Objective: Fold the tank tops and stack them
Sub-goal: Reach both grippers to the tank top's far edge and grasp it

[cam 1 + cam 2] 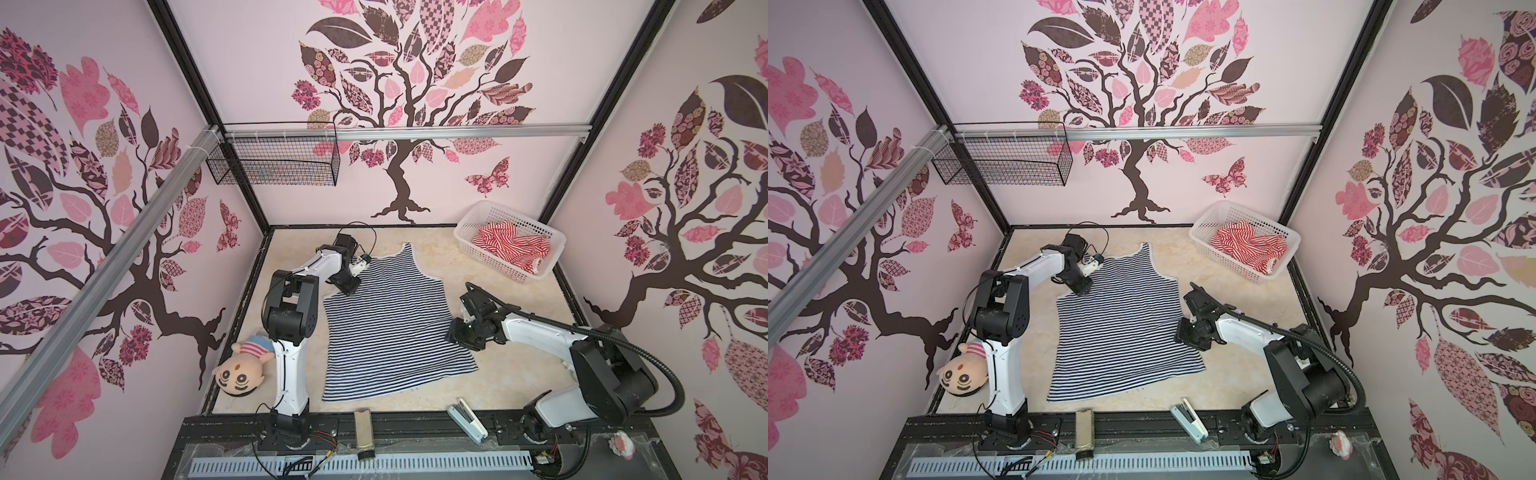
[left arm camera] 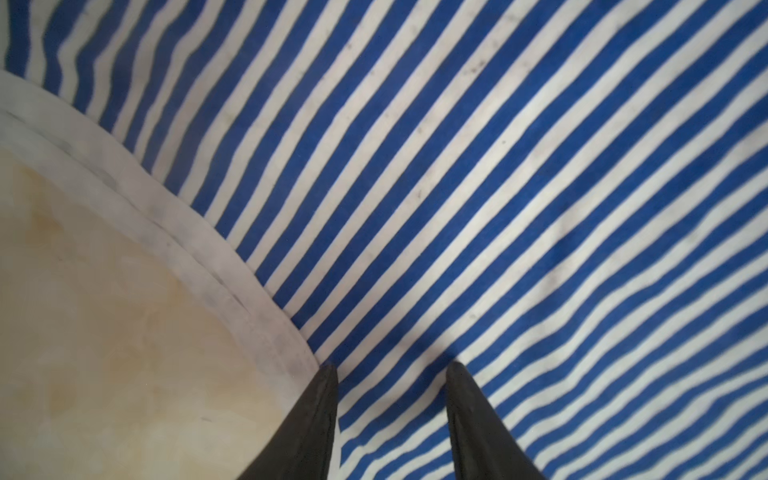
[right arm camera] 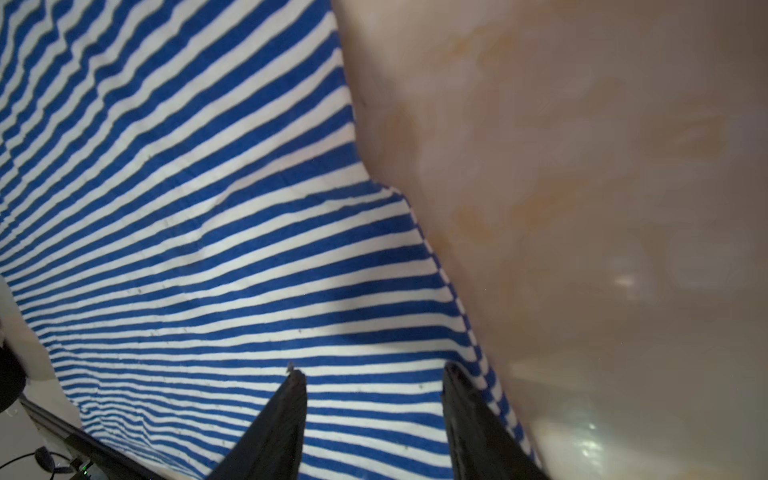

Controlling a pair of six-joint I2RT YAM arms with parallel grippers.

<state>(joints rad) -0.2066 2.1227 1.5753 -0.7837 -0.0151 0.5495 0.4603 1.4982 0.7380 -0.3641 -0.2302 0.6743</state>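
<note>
The navy-and-white tank top [image 1: 395, 320] lies spread flat in the middle of the beige surface [image 1: 532, 345], with its straps toward the back wall and its hem toward the front rail. It sits a little askew, so the hem's right corner reaches out farthest. In both top views 1 strap shows clearly; the other shoulder is hidden under the left arm.

The left gripper [image 1: 348, 286] points down at the top's left armhole. In the left wrist view its jaws stand moderately apart [image 2: 390, 368] with nothing between them: 1 fingertip [image 2: 326, 374] is at the white armhole trim and the other is over the stripes, with the cloth flat below.

The right gripper [image 1: 455, 334] is low at the top's right side edge, about halfway down the garment. In the right wrist view its jaws are also parted [image 3: 372, 370] and grip nothing. Striped cloth shows between and beneath them, and the garment's edge runs just beside 1 fingertip [image 3: 457, 378].

The red-and-white tank top [image 1: 511, 247] lies crumpled inside the white basket [image 1: 486, 257] in the back right corner, well apart from the navy one. The 2 tops are neither folded nor stacked.

A plush doll [image 1: 239, 372] lies on its side at the front left, beside the left arm's base
</note>
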